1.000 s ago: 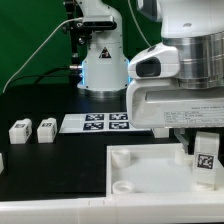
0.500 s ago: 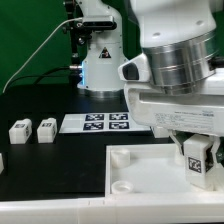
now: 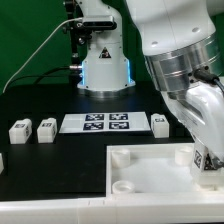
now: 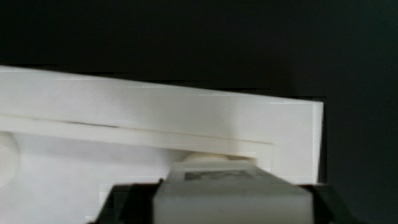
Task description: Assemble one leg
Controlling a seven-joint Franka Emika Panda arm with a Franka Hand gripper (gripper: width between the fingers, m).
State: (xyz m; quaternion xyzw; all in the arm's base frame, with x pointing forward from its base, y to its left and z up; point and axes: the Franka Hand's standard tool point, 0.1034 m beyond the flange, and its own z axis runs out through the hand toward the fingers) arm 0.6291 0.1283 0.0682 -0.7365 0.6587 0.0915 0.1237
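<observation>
My gripper (image 3: 206,160) is shut on a leg (image 3: 207,157), a small white peg with a black-and-white tag, at the exterior view's right. It holds the leg over the near right corner of the large white panel (image 3: 150,172); I cannot tell if the leg touches the panel. In the wrist view the leg (image 4: 224,190) fills the gap between the two dark fingers (image 4: 135,205), with the panel (image 4: 143,115) beneath. The gripper (image 4: 224,208) is mostly cut off by the frame edge.
Two more legs (image 3: 20,129) (image 3: 45,129) stand at the exterior view's left, and another (image 3: 158,123) just right of the marker board (image 3: 97,122). The panel has raised round sockets (image 3: 120,155) at its corners. The robot base (image 3: 103,60) stands behind.
The wrist has turned and tilted over the panel's near right corner, with the leg still held. The arm's body shifted right, uncovering the leg beside the marker board.
</observation>
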